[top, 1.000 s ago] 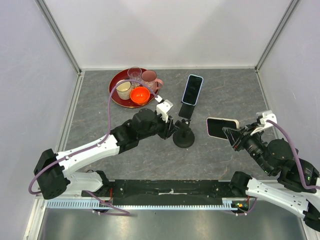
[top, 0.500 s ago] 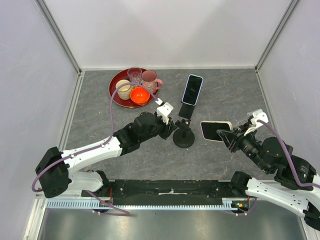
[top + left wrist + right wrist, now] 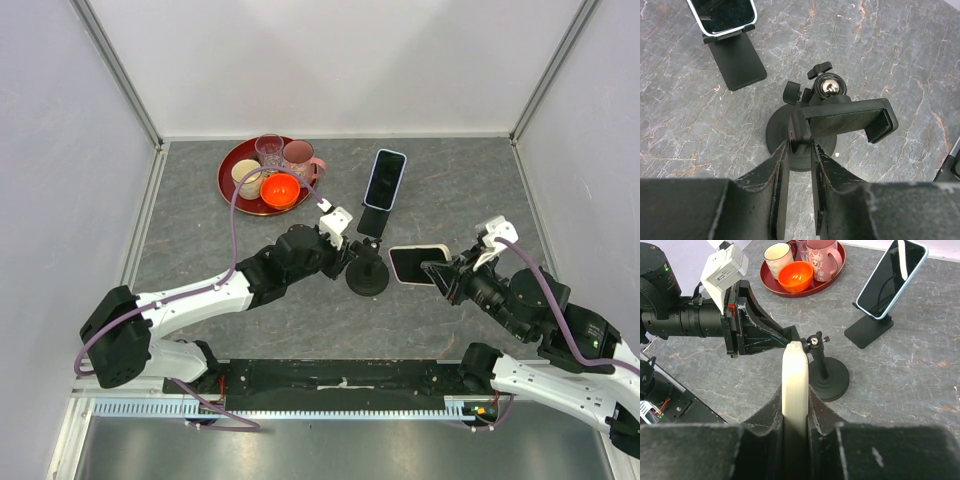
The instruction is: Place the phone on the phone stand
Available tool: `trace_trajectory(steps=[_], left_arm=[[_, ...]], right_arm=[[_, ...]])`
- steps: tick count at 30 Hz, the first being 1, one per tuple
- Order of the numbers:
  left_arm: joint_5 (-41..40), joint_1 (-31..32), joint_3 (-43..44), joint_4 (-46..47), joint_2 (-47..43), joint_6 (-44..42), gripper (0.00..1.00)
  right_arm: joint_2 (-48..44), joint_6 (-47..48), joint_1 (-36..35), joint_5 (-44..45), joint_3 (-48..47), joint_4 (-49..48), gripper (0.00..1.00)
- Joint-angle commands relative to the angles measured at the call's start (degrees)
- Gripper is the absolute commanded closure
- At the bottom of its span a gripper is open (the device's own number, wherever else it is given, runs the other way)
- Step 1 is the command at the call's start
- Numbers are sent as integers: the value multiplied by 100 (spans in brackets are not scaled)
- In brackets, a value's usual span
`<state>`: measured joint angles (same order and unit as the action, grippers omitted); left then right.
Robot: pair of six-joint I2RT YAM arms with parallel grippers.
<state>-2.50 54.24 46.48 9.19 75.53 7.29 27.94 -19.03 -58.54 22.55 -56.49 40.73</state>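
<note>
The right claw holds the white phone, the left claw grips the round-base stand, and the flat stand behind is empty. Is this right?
No: the flat stand is not empty; a blue-edged phone leans on it, as the right wrist view shows. The right claw holds the white phone; the left claw grips the round-base stand.

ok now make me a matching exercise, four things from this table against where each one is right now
Things:
1. cream-cased phone
2. blue-edged phone
3. orange bowl
4. black round-base clamp stand

Places:
A. on the round red tray
B. leaning on the flat black stand at the back
C. held edge-on in the right gripper
D. its clamp end between the fingers of the left gripper

Pairs: 1-C, 2-B, 3-A, 4-D
</note>
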Motion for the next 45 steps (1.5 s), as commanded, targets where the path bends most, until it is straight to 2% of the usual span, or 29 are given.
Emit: trace_trajectory(steps=[1, 7, 12, 17, 22, 28, 31, 33, 35, 38, 42, 45], left_arm=[[-163, 43, 168, 320, -12, -228, 70], [-312, 43, 177, 355, -20, -175, 67], [-373, 43, 204, 390, -38, -175, 59], [-374, 43, 204, 452, -21, -175, 57], [-400, 43, 186, 522, -3, -201, 62], [-426, 43, 204, 566, 76, -237, 74], [-400, 43, 212, 566, 94, -254, 82], [-374, 43, 230, 505, 59, -263, 92], [-304, 52, 248, 426, -29, -263, 97], [-6, 43, 186, 312, -187, -298, 98], [495, 43, 11, 136, -582, -403, 98], [584, 43, -60, -101, -880, -465, 98]], right_arm=[[0, 66, -8, -83, 15, -698, 100], [36, 74, 1, -145, 68, -707, 100], [53, 75, 1, -180, 94, -724, 100], [88, 83, 1, -233, 121, -751, 100], [246, 145, -8, -365, 121, -760, 100], [545, 303, -8, -628, -20, -663, 100], [677, 434, 1, -751, -55, -593, 100], [773, 514, 1, -866, -90, -549, 100], [993, 566, -8, -683, -222, -338, 100], [1336, 926, 1, -821, -433, -74, 100], [1538, 1541, 1, -1680, -495, -56, 100], [1617, 1867, 1, -2112, -424, -100, 100]])
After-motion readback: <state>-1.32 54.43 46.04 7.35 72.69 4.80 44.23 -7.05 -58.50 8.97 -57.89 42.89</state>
